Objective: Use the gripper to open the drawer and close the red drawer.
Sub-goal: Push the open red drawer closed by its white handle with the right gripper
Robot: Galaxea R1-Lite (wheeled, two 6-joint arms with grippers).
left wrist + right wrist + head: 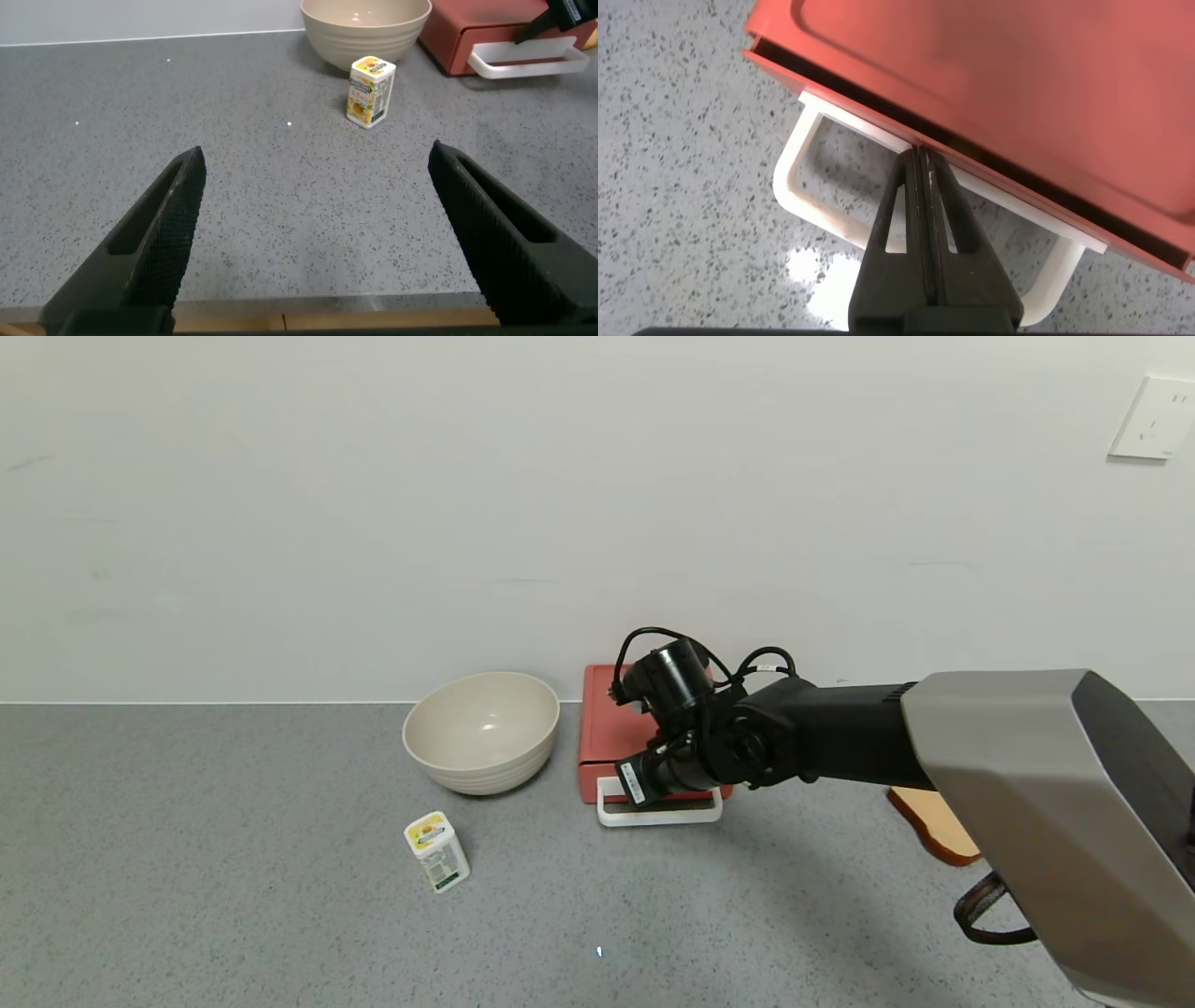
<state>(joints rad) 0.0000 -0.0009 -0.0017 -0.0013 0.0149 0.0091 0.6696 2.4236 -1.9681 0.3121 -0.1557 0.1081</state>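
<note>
The salmon-red drawer (605, 728) sits against the back wall, right of the beige bowl. Its white loop handle (658, 817) faces me. My right gripper (653, 796) is shut with nothing between the fingers. In the right wrist view its tip (922, 154) reaches over the handle and touches the drawer front (1018, 84). A thin dark gap shows between tray and box. My left gripper (316, 154) is open and empty, raised over the table's near edge, out of the head view.
A beige bowl (481, 728) stands left of the drawer. A small white and yellow carton (437, 851) stands in front of the bowl. A slice of bread lies under the right arm. The wall is right behind the drawer.
</note>
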